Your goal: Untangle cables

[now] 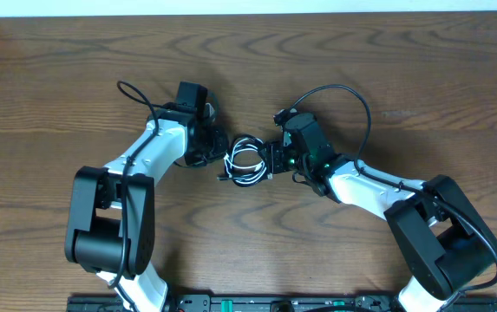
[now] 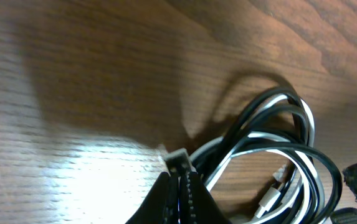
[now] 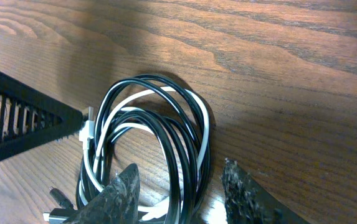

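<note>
Three cables (image 1: 246, 162) lay coiled on the table (image 1: 404, 69). At the coil's left edge, the left gripper (image 2: 179, 177) was just opening, empty, beside a white plug (image 2: 177, 160). At its right edge, the right gripper (image 3: 179, 167) stood released, straddling strands. Separation looked barely begun; next called for opposing grips, then a gentle pull.

Table (image 1: 49, 69): dark brown wood grain, fills every view.
Far edge: pale strip (image 1: 248, 6) along top.
Light: bright glare patch (image 2: 97, 162) on wood, soft shadows nearby.

Overhead looks straight down from afar; both wrist cameras sit low and close, facing the same cables (image 3: 197, 146).
</note>
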Tool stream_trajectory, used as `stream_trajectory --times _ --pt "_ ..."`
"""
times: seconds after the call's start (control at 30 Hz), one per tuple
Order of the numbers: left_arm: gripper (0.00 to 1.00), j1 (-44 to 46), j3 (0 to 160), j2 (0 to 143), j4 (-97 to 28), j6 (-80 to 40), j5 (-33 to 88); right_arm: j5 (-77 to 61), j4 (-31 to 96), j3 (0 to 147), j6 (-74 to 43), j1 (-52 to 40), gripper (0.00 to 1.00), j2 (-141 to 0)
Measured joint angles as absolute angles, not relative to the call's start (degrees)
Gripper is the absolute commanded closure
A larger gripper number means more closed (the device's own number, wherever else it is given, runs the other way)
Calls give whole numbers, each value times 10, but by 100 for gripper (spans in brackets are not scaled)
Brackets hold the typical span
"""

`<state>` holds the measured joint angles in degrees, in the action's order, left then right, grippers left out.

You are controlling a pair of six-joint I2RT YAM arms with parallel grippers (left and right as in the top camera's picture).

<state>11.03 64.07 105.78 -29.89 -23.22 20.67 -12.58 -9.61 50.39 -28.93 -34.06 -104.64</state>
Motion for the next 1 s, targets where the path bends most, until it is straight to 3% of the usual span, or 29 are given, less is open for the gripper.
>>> stream_trajectory --times 0.2,0.37,0.67,0.73,1.0 --pt "67 99 641 1058 -296 -226 207 -126 -95 504 -290 -341 52 -1048" --pt "64 100 641 1058 -298 -226 207 -126 -96 504 -296 -341 65 -1063" --pt "62 115 641 1058 -304 -227 207 -126 -97 504 -297 -341 67 -1064" --pt "56 120 641 1058 -312 -227 207 -126 -97 504 -297 -341 67 -1064" --pt "56 110 649 1044 -398 -168 207 -126 -97 504 -297 -341 69 -1064"
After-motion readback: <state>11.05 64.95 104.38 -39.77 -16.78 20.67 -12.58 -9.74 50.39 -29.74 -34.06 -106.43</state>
